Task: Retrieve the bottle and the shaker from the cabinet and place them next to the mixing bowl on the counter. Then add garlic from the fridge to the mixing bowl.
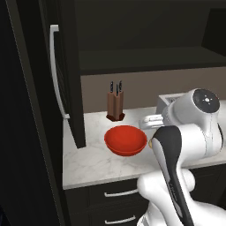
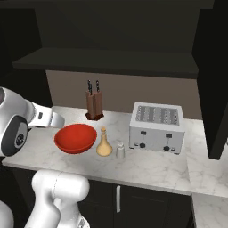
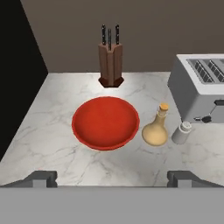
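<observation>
No legible writing on any item. Fridge (image 1: 66,88) stands shut at the left end of the counter (image 2: 147,167). Toaster (image 2: 156,127) sits right. Mixing bowl (image 3: 105,122) upright, empty. Bottle (image 3: 156,129) upright just right of it, neck up — shaker (image 3: 181,132) upright beside. Pincer (image 3: 112,178) spread wide, holding nothing.

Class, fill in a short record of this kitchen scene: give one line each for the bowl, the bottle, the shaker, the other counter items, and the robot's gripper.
mixing bowl: red mixing bowl, empty, on the counter
bottle: bottle upright, just right of the bowl
shaker: shaker upright, between bottle and toaster
other items: knife block behind the bowl; toaster at right
gripper: gripper above the counter's front edge, fingers wide open, holding nothing
</observation>
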